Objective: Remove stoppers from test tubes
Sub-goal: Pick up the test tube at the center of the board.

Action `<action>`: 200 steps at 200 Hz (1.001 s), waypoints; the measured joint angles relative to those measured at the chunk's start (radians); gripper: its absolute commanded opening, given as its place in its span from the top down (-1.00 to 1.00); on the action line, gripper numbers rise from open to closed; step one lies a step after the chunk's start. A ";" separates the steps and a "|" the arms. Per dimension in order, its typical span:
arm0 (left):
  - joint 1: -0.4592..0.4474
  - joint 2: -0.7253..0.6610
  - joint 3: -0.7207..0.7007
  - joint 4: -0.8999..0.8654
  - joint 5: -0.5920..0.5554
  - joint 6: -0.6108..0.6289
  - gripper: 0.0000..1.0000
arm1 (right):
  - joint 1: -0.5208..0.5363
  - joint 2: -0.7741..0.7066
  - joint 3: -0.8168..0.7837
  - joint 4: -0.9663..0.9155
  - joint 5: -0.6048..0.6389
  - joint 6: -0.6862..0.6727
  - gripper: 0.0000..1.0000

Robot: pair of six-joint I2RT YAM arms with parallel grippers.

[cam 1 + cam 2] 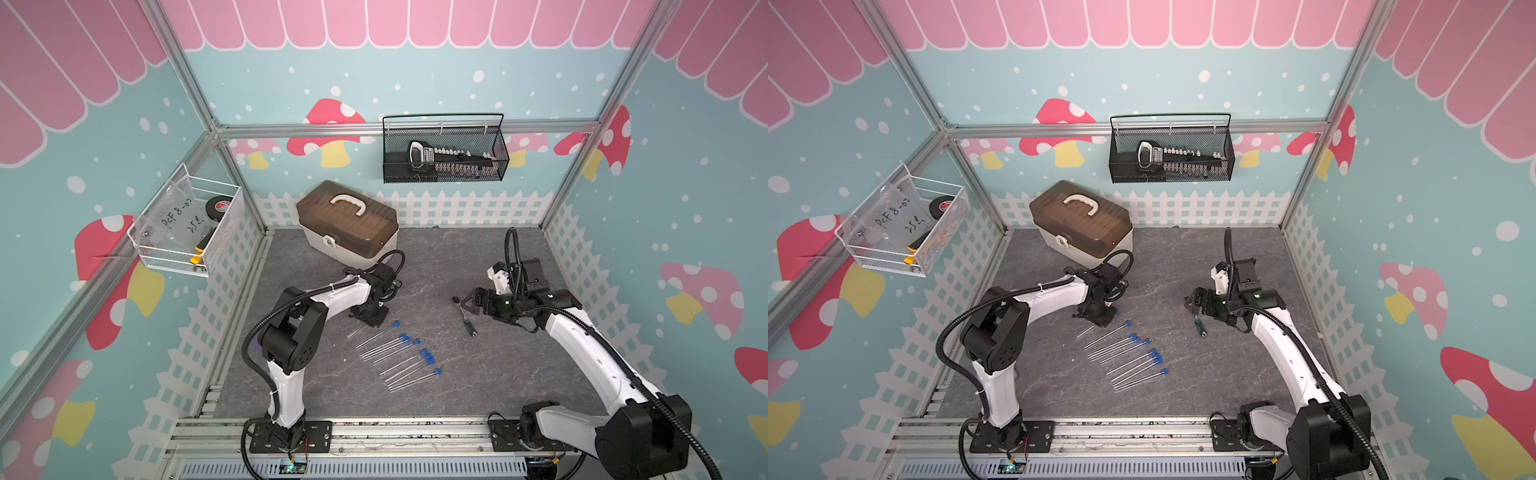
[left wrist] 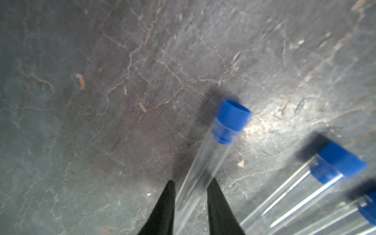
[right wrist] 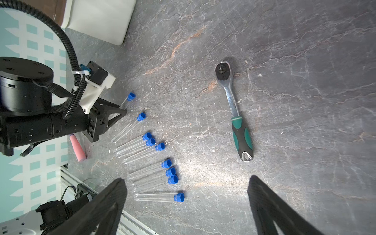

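Two robot arms reach over a grey, stone-patterned counter (image 1: 324, 395) in both top views. At centre frame, thin clear test tubes (image 1: 384, 347) lie flat in a fan, and the blue stoppers (image 1: 397, 323) all sit at the upper-right ends. The left gripper (image 1: 370, 321) is down at the fan's upper-left edge. The right gripper (image 1: 465, 303) hangs right of centre beside a ratchet wrench (image 1: 471, 328), well apart from the tubes. A brown-lidded toolbox (image 1: 347, 224) sits at the back.

Left wrist view, blurred: the black jaws stand on either side of the end tube (image 2: 207, 162), partway along its glass. They are still closing, so it is not yet clamped. Its stopper (image 2: 231, 120) is seated, beyond the jaws and clear of them. More capped tubes lie beside it.

Right wrist view: the right jaws are spread wide and hold nothing. Nine tubes show here, all nine capped. A pink block (image 3: 77, 146) lies by the left arm, and the wrench lies off to one side.

By my reading, no stopper is off yet and the step in hand is securing this first tube. The glass looks thin and slippery, so the hold should be firm but not crushing. The capped end should be raised clear of its neighbours. The right jaws must narrow a good deal and take only the blue cap. They should then pull straight along the tube's length, since a sideways pull could bend or snap the glass.
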 measured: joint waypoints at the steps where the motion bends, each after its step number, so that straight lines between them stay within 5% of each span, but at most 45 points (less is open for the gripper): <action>1: 0.000 0.001 0.000 0.000 0.000 -0.001 0.64 | 0.000 0.000 0.000 0.000 0.000 0.000 -0.89; 20: 0.000 0.004 0.006 -0.003 0.004 0.001 0.86 | 0.000 0.008 0.000 0.003 0.002 0.003 -0.89; 134: 0.011 -0.014 0.139 -0.082 0.015 0.003 1.00 | 0.000 0.065 0.126 -0.017 -0.060 0.000 -0.83; 168: 0.005 -0.130 0.241 -0.098 0.169 -0.006 1.00 | 0.008 0.079 0.232 -0.046 -0.165 -0.001 -0.83; 200: -0.005 -0.216 0.352 -0.100 0.456 -0.071 0.97 | 0.068 0.055 0.252 -0.038 -0.282 0.000 -0.82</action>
